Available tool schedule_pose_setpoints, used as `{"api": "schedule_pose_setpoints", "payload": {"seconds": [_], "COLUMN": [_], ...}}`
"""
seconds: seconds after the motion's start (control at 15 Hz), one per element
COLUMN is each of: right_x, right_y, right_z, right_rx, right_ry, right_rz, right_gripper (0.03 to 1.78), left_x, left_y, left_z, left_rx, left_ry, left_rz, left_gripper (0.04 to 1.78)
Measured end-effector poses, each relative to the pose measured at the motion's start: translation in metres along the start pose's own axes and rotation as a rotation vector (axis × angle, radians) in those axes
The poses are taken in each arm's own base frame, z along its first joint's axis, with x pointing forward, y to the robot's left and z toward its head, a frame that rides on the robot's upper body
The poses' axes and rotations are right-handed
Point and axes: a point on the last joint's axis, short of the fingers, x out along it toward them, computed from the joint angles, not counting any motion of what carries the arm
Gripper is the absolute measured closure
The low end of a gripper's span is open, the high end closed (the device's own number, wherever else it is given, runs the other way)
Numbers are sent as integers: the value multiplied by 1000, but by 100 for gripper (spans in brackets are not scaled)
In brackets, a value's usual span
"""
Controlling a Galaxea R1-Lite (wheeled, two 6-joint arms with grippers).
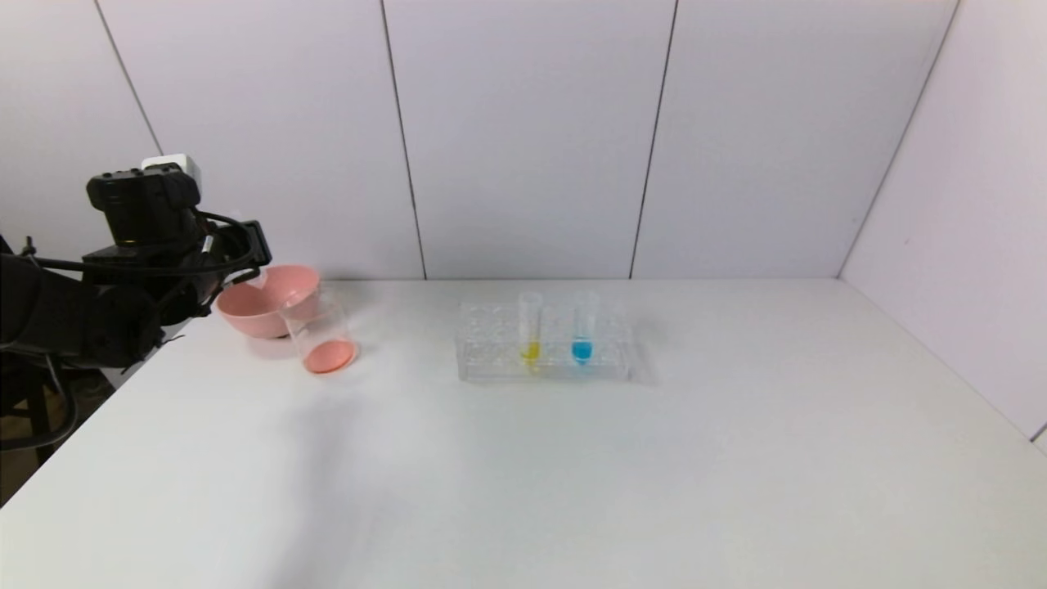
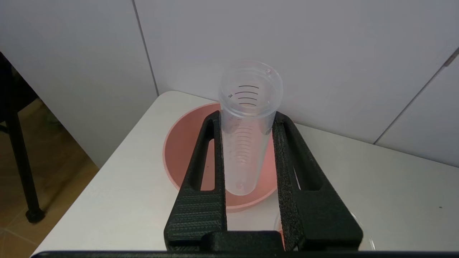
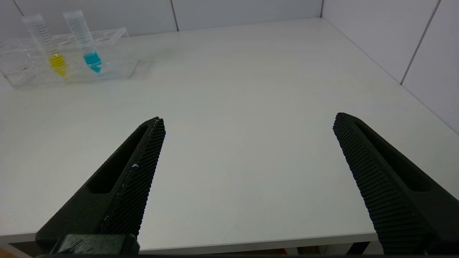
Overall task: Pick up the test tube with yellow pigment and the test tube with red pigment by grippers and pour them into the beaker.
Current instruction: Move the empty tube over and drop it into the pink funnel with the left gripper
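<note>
Left gripper (image 2: 247, 118) clamps emptied tube (image 2: 247, 125) over bowl (image 2: 183, 150).

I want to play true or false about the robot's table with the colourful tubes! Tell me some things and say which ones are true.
1. The left gripper holds an empty clear plastic test tube over the pink bowl. True.
2. The clear glass beaker has blue liquid at the bottom. False: its liquid is red-orange.
3. The slim clear test tube with yellow liquid stands in the clear plastic rack. True.
4. The slim clear test tube with blue liquid lies flat on the white table. False: it stands upright in the rack.
5. The right gripper grips the yellow tube. False: it is open, holding nothing.
</note>
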Motion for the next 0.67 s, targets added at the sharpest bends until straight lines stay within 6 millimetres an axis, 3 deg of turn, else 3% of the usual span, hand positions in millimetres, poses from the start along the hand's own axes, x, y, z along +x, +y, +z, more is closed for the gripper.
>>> {"api": "schedule_pose_setpoints", "payload": {"seconds": [0.33, 0.67], "right_x": [0, 0], "right_y": [0, 0], "right_z": [0, 0], "right_rx": [0, 0], "right_ry": [0, 0], "right_rz": [0, 0], "right_gripper": [10, 10], "left_x": [61, 97], "left_y": [-7, -13], "left_z": [-26, -48], "left_rx": [2, 10], "left_ry": [1, -2], "left_rz": [32, 57], "left_gripper": [140, 140]}}
